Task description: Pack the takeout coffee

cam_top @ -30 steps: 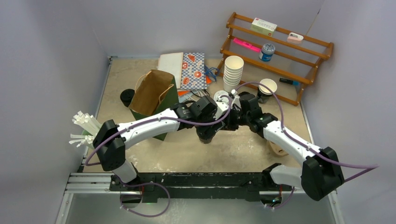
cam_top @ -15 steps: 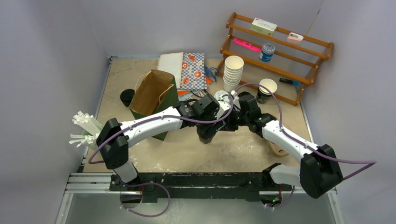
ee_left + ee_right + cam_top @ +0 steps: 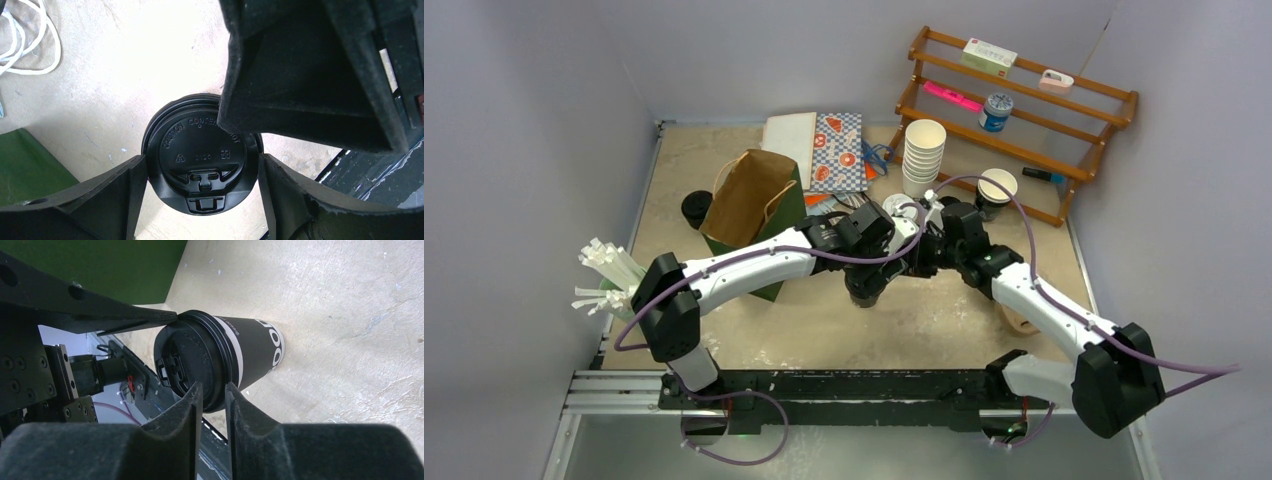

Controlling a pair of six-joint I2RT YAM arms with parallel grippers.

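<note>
Right fingers (image 3: 180,425) tighter, pinching rim of takeout coffee (image 3: 250,350); left fingers (image 3: 100,200) clamped across it

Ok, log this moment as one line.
coffee cup upright on table, unpacked | left end effector: clamped across black lid | right end effector: astride lid rim, grip unclear | paper bag: open

We see a patterned booklet (image 3: 839,150) at twelve o'clock on the desk (image 3: 944,320), stacked white cups (image 3: 923,155) at one, a wooden rack (image 3: 1024,110) at two, white straws (image 3: 604,272) at nine.
</note>
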